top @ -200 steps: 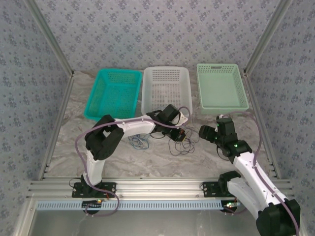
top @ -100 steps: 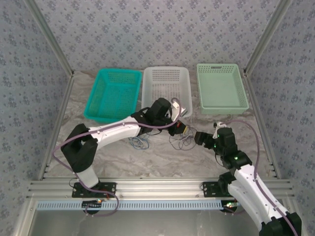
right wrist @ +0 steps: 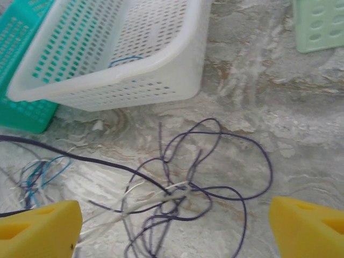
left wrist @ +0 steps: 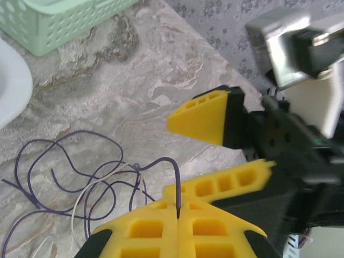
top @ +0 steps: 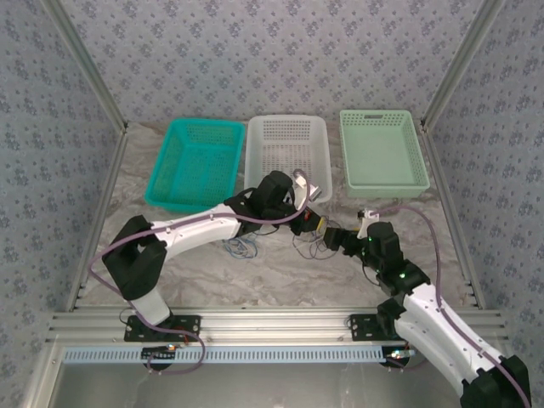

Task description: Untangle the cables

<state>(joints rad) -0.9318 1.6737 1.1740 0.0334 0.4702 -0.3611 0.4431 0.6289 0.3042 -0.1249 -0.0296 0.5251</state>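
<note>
**The dark cable (right wrist: 183, 191) lies knotted mid-table, straight ahead of your free right gripper (right wrist: 176, 212).**

Its loops sprawl on the marbled table (right wrist: 301, 134), just on the near side of the white basket (right wrist: 134, 70), with a cream cable (right wrist: 140, 204) threaded through them. One dark strand rises to your left gripper (left wrist: 177, 215), which is clamped on its end. Your right gripper's jaws stand wide, one either side of the knot, so it looks the better placed to reach in.

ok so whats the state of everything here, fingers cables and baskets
left fingers, shut on the dark cable
right fingers, open over the tangle
dark cable, looped on the table, tangled with the cream cable
cream cable, limp, threaded through the dark loops
blue cable, bunched apart from the tangle
teal basket, upright
white basket, upright
green basket, upright
</note>
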